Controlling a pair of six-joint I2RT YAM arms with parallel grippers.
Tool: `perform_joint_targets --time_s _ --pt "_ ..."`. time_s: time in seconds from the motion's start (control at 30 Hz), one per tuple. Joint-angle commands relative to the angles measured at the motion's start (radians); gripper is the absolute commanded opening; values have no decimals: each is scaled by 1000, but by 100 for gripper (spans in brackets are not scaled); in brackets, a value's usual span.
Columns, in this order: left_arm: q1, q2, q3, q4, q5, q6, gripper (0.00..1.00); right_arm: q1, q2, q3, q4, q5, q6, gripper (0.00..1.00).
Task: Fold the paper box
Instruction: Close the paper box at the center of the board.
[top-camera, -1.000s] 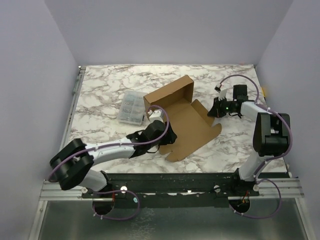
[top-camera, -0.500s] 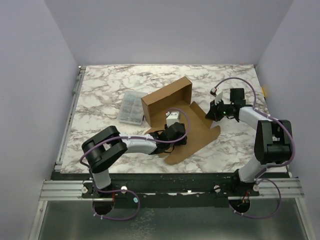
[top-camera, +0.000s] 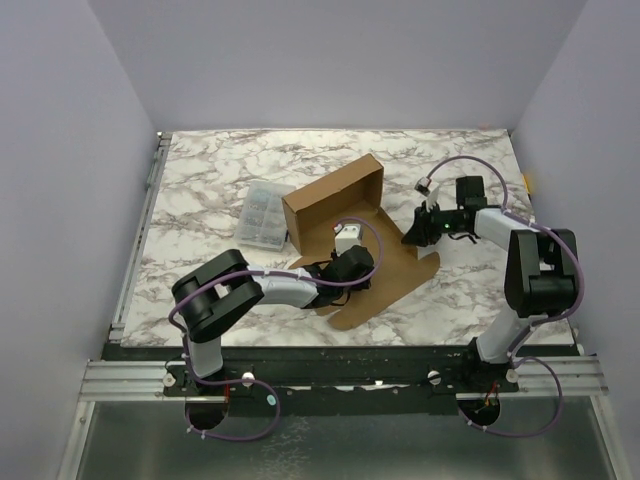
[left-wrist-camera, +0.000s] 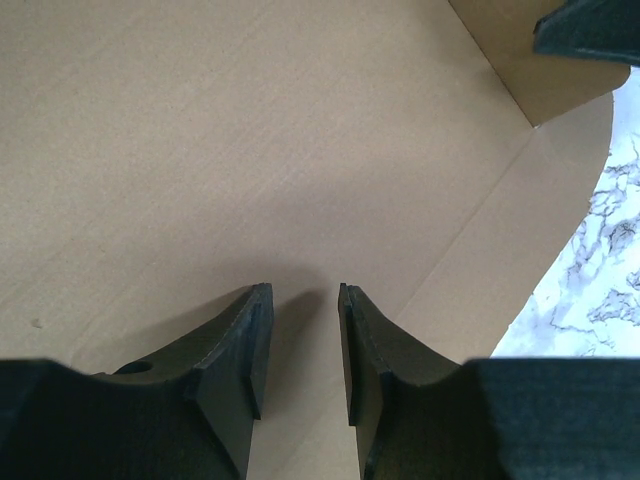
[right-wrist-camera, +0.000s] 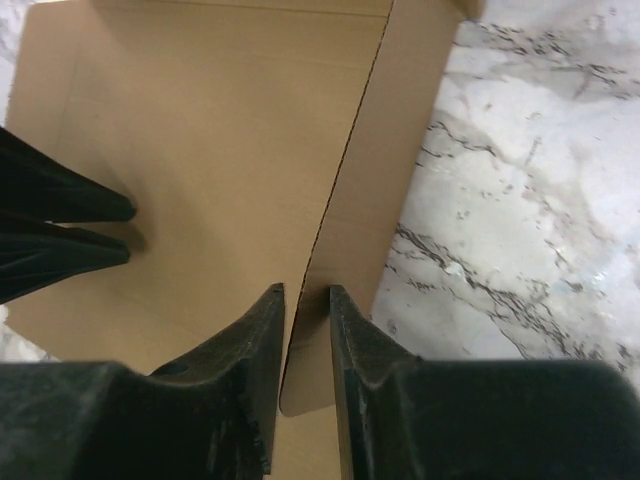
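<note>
Since a second ago, the left pincer (left-wrist-camera: 300, 292) has come down onto the paper box's (top-camera: 335, 195) flat panel, mid-table (top-camera: 200, 180). Its jaws are narrower and empty. The right pincer (right-wrist-camera: 305, 290) has parted slightly over the box's right flap, gripping nothing. From above, only the left pincer's fingertips are hidden.

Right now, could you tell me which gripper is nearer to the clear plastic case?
Left. The left gripper is over the box, right of the case; the right gripper is farther off, at the box's right flap.
</note>
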Motion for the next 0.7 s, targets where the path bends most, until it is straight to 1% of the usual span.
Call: perform_joint_targets --time_s 0.0,0.1,0.3,0.47,0.67 --pt "-8 35 11 0 -22 12 39 9 52 39 -108 -151 -9 32" --pt "-8 37 10 1 -21 12 39 9 77 60 -140 -186 -7 39" --pt "-8 38 10 1 -23 17 39 9 139 99 -194 -261 9 46" --pt "-8 47 15 0 -17 18 39 9 162 110 -219 -274 5 53" --pt "-8 52 16 0 -15 19 39 9 163 125 -247 -316 13 56"
